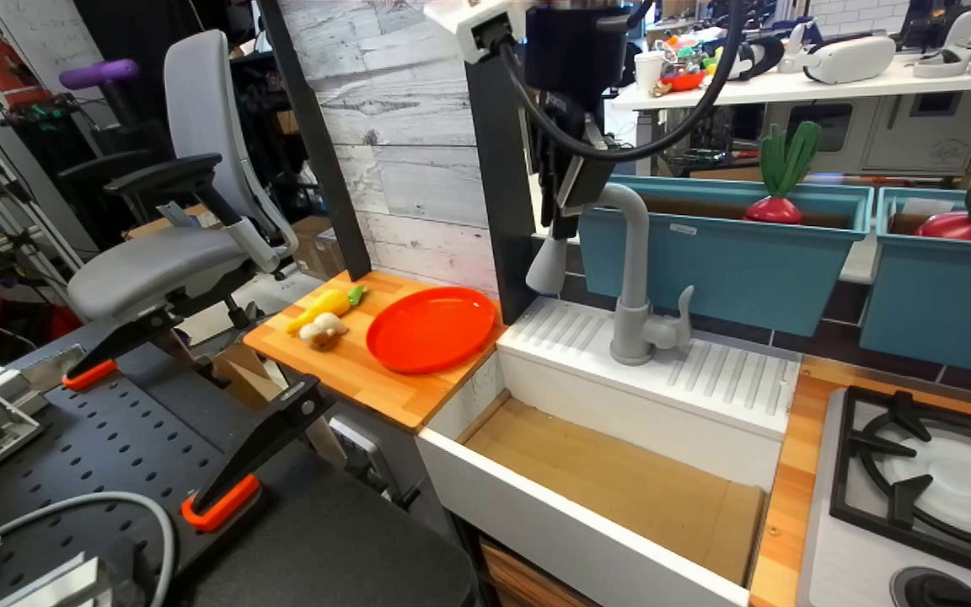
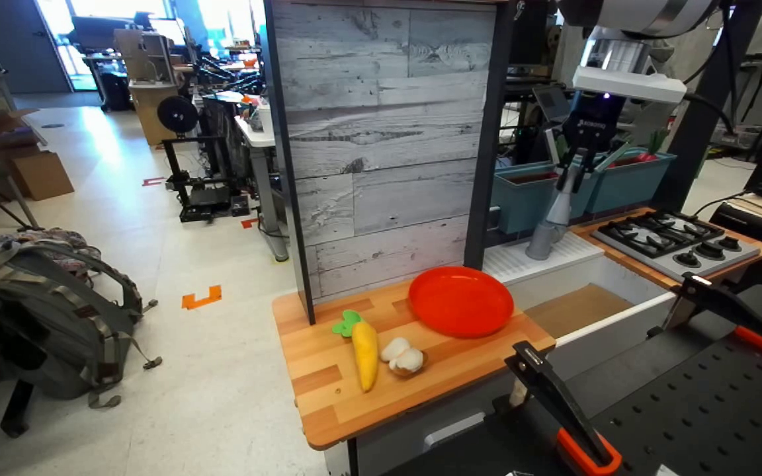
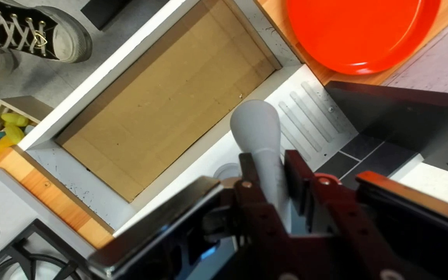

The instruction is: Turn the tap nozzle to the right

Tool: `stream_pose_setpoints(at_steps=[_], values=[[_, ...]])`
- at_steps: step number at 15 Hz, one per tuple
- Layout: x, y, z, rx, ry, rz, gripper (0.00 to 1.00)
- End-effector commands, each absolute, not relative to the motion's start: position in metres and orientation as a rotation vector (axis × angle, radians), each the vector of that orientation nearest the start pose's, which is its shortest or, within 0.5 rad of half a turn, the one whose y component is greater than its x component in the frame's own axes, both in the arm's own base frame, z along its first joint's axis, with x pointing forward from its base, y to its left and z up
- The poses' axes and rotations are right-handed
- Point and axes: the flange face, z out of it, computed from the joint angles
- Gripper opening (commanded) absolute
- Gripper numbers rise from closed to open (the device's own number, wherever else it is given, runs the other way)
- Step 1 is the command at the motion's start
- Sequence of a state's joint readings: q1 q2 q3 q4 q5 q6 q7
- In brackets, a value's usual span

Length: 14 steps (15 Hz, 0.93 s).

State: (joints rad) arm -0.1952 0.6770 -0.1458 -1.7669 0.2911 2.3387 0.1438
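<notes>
Planters (image 1: 726,271) behind tap (image 1: 635,257), vegetables (image 1: 773,211) inside

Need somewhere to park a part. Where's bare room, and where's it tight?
Bare: cardboard sink floor, bordered by sink walls; drainboard between side lever and wooden strip. Crowded: downturned end of the tap nozzle, flanked by gripper fingers; counter, holding red plate, yellow vegetable and white pieces.

Grey faucet (image 1: 635,244) partly hidden by end effector (image 3: 269,163), red plate (image 3: 364,29) cut off at wrist view's top
</notes>
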Motion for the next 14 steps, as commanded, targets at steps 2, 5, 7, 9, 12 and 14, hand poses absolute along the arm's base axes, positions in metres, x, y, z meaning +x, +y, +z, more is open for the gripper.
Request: stream_pose_setpoints(at_steps=[2,5,7,9,12,14], values=[[0.581,-0.273,0.168,-2.978,1.018,0.124,0.11],[0.576,-0.28,0.167,-2.987,1.02,0.112,0.56],[0.569,-0.284,0.166,-2.99,1.025,0.109,0.68],[0.566,-0.283,0.165,-3.01,1.027,0.095,0.82],[0.564,-0.279,0.163,-3.02,1.0,0.076,1.0],[0.564,-0.272,0.163,-2.999,0.988,0.058,1.0]])
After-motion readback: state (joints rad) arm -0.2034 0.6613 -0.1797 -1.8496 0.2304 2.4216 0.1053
